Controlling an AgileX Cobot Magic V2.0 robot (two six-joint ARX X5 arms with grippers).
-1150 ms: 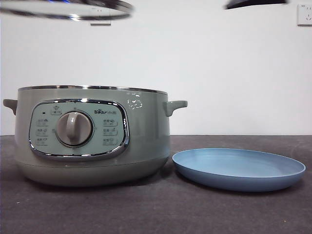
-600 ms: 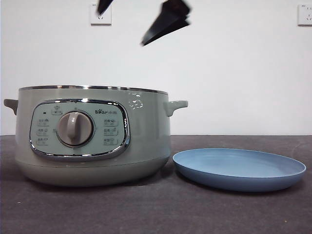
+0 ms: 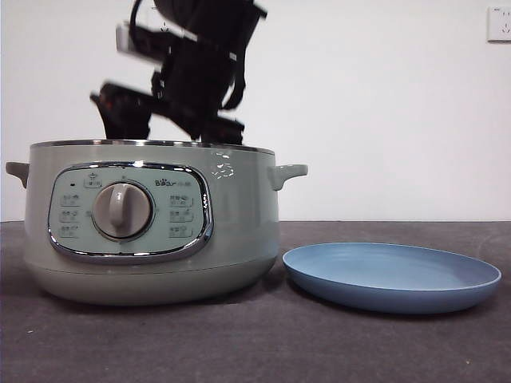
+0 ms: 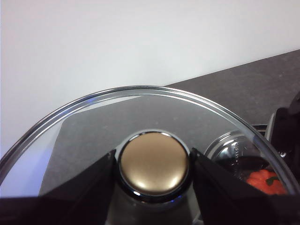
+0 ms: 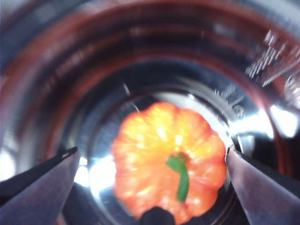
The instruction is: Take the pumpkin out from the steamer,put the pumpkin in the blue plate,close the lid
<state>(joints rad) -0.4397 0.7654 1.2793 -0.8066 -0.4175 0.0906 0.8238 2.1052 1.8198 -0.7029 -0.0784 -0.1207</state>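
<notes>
The steamer (image 3: 152, 223) stands open on the left of the table, with the blue plate (image 3: 391, 275) empty beside it on the right. The orange pumpkin (image 5: 164, 183) lies on the steamer's shiny floor (image 5: 108, 178). My right gripper (image 5: 150, 151) is open just above it, one jaw on each side, not touching. In the front view the right arm (image 3: 196, 72) reaches down into the pot, fingertips hidden behind the rim. My left gripper (image 4: 153, 161) is shut on the knob (image 4: 153, 164) of the glass lid (image 4: 84, 136), held high to the side. The pumpkin shows through the glass (image 4: 265, 180).
A dark table (image 3: 239, 343) runs under both things, in front of a white wall. The steamer's side handle (image 3: 287, 171) juts out above the plate's near rim. Wall sockets (image 3: 499, 24) sit high behind.
The lid has left the top of the front view. The right arm has come down from the top and reached into the open steamer.
</notes>
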